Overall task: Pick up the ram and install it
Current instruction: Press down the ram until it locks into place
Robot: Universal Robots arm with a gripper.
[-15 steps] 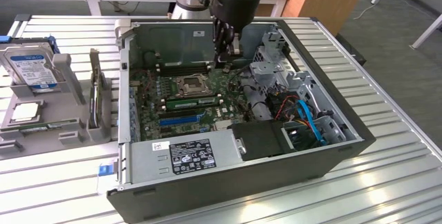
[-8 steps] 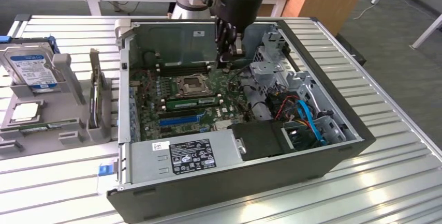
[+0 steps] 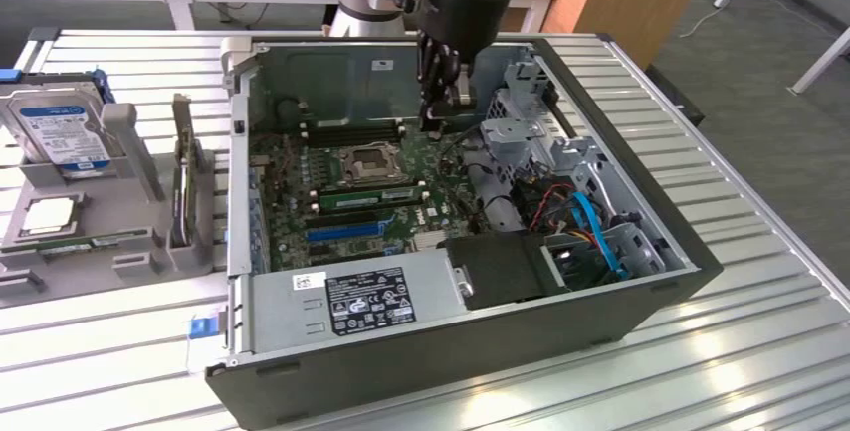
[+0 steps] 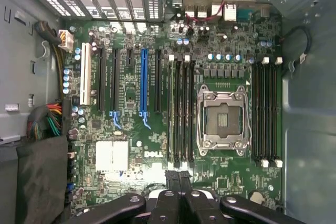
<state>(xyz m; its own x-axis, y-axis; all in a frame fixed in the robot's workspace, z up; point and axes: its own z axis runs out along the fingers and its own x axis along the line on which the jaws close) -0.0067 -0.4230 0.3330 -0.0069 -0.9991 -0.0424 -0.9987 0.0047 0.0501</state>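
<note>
While the tool (image 3: 443, 124) hung closed, gripping nothing, near one end of the ram (image 3: 365, 195), that stick stood among the memory slots (image 4: 185, 114) beside the CPU socket (image 3: 368, 162); seating it probably wanted straight, even pressure, end by end.

An open computer case (image 3: 531, 361) lies on a slatted metal table (image 3: 757, 351), filling the middle of the frame. Inside it, a green motherboard (image 3: 286, 207) carries 1 empty CPU socket (image 3: 369, 163) and 1 blue expansion slot (image 3: 348, 230). A labelled power supply (image 3: 358, 297) sits at lower centre. A hard drive (image 3: 60, 132) stands at upper left.
</note>
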